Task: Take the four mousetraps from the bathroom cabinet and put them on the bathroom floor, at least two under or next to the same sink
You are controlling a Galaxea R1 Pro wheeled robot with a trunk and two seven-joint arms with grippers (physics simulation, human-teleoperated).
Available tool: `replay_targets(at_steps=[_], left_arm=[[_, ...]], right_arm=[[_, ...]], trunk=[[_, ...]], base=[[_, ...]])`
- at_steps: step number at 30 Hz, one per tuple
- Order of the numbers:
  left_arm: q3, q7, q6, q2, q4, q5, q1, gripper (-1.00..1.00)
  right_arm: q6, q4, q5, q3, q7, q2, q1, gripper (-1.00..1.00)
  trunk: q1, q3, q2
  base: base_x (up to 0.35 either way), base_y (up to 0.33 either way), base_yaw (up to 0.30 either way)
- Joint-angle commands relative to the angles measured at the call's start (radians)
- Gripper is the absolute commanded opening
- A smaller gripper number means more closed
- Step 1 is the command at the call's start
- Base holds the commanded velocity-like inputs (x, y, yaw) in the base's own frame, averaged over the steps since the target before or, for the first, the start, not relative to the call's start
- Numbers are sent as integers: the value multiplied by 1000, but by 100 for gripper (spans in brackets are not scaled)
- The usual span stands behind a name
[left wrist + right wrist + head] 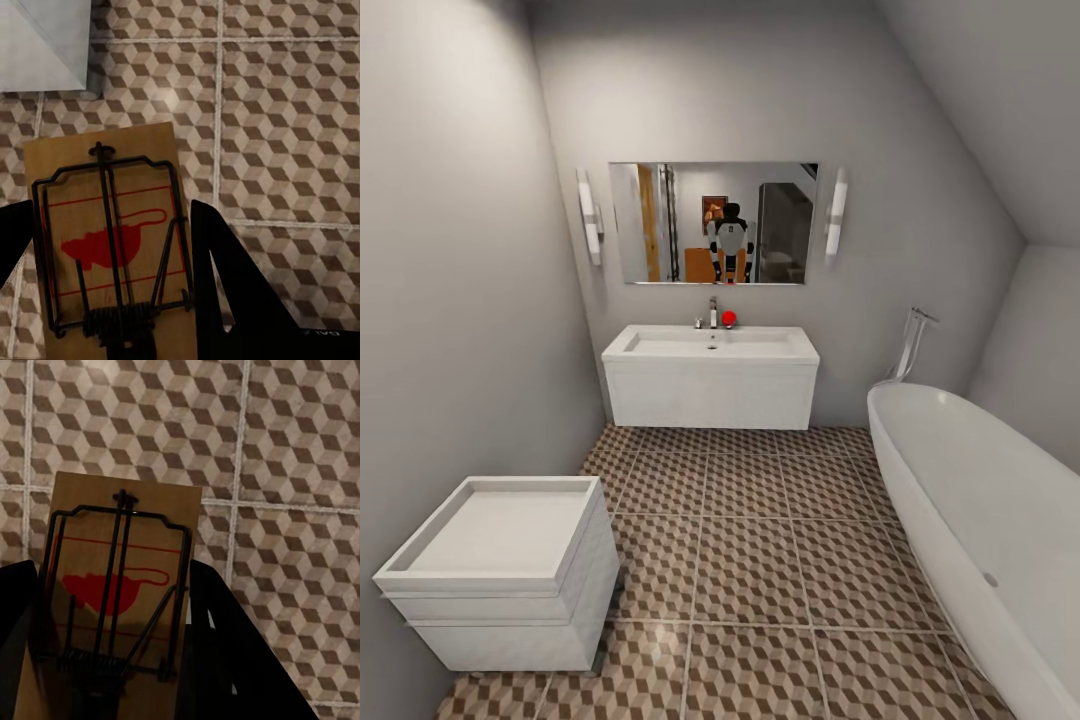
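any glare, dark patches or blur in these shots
Head view: soft, even light, slightly blurry; the mirror reflects the robot. Left wrist view: a pale glare spot on the bathroom floor above the mousetrap, and the fingers are black silhouettes. Right wrist view: dimmer, its mousetrap shaded, fingers equally black.

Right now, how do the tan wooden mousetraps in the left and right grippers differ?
The tan wooden mousetrap in the left gripper is brightly lit, and a pale white box corner sits beyond it. The tan wooden mousetrap in the right gripper looks darker, shadowed, with cube-pattern tiled floor beyond. Shared: each sits between dark fingers, with dark wire and a red mouse print.
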Motion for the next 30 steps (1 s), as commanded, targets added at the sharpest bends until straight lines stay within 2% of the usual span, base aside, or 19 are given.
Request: replay_targets(at_steps=[1,9,30], left_arm=[[-11,8,-1,6,2,5,2,-100],[-14,14,3,16,5,5,6,-100],[-14,17,3,17,5,5,6,-100]], right_arm=[[-3,-6,-13,10,-4,-4,5,-100],[-5,-14,-12,12,-2,-9,47,-100],[-8,-17,-10,14,-2,-10,50,-100]], trunk=[[0,-2,-2],[0,-2,-2],[0,-2,-2]], base=[[0,0,0],[0,0,0],[0,0,0]])
